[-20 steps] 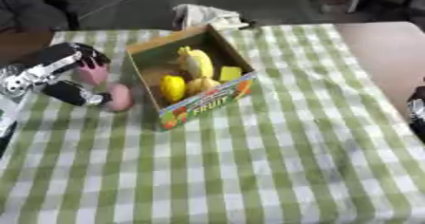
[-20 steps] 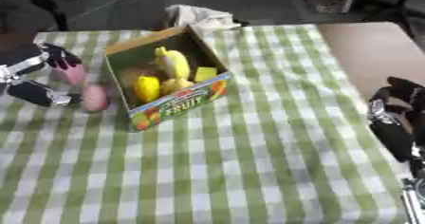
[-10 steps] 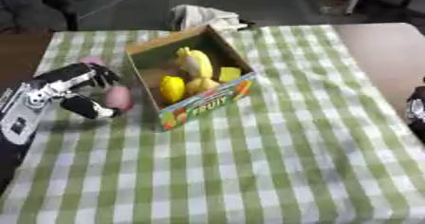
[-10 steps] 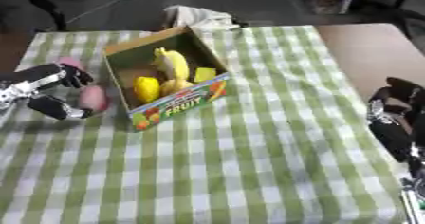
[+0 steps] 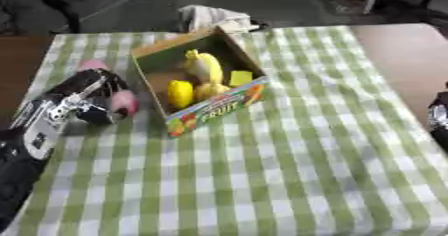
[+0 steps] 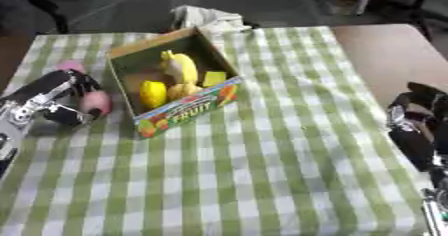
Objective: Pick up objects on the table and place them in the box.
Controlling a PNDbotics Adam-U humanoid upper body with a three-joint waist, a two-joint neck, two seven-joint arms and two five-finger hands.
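Note:
An open cardboard fruit box [image 5: 215, 103] stands left of centre on the green checked cloth, with yellow fruit [image 5: 204, 66] and a small yellow block [image 5: 240, 77] inside. A pink rounded object [image 5: 123, 102] lies on the cloth just left of the box. My left hand [image 5: 80, 96] reaches in from the lower left, fingers curled over the object's far side and thumb at its near side. A second pink object [image 5: 90, 64] sits just beyond the hand. My right hand [image 6: 415, 130] rests idle at the right edge, fingers relaxed.
A crumpled white cloth [image 5: 213, 16] lies behind the box at the table's far edge. Bare brown tabletop [image 5: 399, 50] shows to the right of the checked cloth [image 5: 289, 170]. The box wall stands close to the held pink object.
My left hand came down from beside the far pink object and towards me, and now sits round the near pink one. Both pink objects and the box stayed put.

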